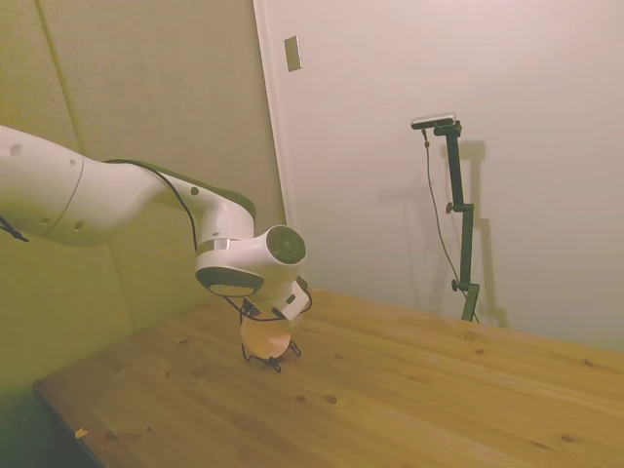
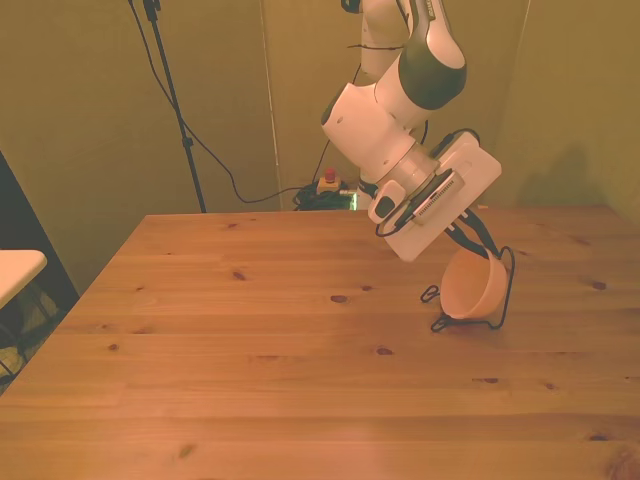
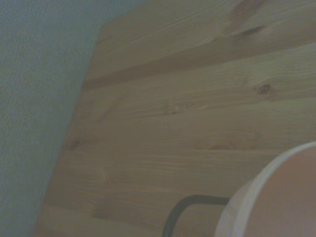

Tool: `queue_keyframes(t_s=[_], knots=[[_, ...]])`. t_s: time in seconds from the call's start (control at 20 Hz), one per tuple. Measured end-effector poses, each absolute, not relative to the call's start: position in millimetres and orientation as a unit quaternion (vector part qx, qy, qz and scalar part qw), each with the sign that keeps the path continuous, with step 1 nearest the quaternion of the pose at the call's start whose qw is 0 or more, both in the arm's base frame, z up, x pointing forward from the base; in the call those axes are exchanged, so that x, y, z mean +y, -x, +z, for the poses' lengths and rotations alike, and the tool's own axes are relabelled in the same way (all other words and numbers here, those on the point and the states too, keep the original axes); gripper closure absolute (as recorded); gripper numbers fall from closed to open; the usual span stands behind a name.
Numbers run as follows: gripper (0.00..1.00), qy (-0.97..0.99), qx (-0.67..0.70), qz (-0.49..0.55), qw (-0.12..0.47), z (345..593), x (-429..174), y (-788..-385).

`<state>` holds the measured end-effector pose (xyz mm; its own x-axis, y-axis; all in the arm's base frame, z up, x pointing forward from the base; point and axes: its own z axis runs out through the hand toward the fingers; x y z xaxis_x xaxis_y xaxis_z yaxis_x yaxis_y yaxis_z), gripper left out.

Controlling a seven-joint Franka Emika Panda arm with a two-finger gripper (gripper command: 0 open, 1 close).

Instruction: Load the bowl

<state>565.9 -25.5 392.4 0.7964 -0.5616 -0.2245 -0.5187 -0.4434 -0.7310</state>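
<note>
The pale pink bowl stands tilted on its edge inside a thin black wire rack on the wooden table, toward the front view's right. My gripper reaches down from the white hand onto the bowl's upper rim and is shut on it. From the side the bowl shows just under the hand, with the rack's feet on the table. Up close in the wrist view, a curved piece of the bowl's rim shows with a loop of rack wire beside it.
A red button box and cables lie behind the table's far edge. The corner of a white surface shows at the front view's left. Walls stand close behind the table.
</note>
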Motion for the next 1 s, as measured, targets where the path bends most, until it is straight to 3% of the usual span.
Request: queue_keyframes(t_s=[0.4,0.6,0.85,1.0], knots=[[0.0,0.848,0.321,-0.027,0.421,393,-30,-566],[0.0,0.847,0.327,-0.041,0.417,407,-40,-561],[0.0,0.843,0.382,-0.126,0.358,437,-73,-537],[0.0,0.834,0.422,-0.178,0.308,439,-91,-512]])
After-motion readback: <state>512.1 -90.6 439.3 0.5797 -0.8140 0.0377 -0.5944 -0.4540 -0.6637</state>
